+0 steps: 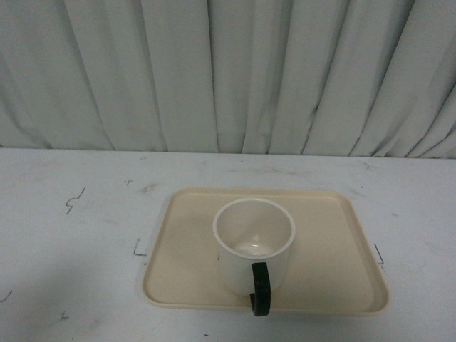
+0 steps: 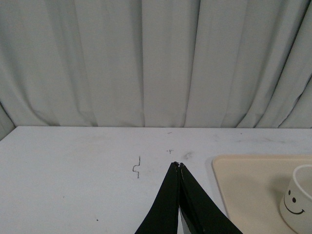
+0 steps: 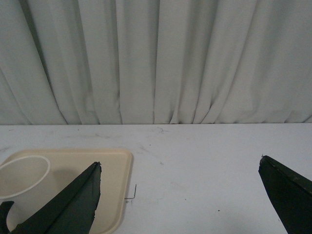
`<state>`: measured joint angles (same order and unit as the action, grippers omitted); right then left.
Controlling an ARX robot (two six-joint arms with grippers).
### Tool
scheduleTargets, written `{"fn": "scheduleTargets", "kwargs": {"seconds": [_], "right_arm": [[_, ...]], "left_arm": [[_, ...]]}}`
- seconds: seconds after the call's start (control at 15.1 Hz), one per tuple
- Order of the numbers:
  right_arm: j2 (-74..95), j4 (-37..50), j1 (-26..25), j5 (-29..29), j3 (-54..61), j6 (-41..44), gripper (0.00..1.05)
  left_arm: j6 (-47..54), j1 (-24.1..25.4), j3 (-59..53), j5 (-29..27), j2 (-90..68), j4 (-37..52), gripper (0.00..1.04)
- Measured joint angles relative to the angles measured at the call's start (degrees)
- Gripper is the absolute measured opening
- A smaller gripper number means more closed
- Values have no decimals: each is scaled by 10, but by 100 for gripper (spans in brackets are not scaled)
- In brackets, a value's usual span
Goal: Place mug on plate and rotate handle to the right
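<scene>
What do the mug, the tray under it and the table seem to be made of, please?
The mug looks like glazed ceramic: cream-white, thick-walled, with a soft sheen inside; its handle is black. The tray seems to be matte beige plastic, thin with a moulded raised rim. The table is a white, scuffed hard surface, perhaps laminate; I cannot say for sure.
</scene>
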<state>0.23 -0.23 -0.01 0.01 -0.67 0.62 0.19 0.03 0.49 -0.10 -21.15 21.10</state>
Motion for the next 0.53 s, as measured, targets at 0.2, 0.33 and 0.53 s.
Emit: {"fn": "scheduleTargets", "kwargs": {"seconds": [0.2,0.33,0.53], "right_arm": [[0,0,0,0,0,0,98],[0,0,0,0,0,0,98],[0,0,0,0,0,0,98]], "left_arm": [[0,0,0,0,37,-37,2],[0,0,0,0,62,-60,2],[0,0,0,0,94,-94,2]]}}
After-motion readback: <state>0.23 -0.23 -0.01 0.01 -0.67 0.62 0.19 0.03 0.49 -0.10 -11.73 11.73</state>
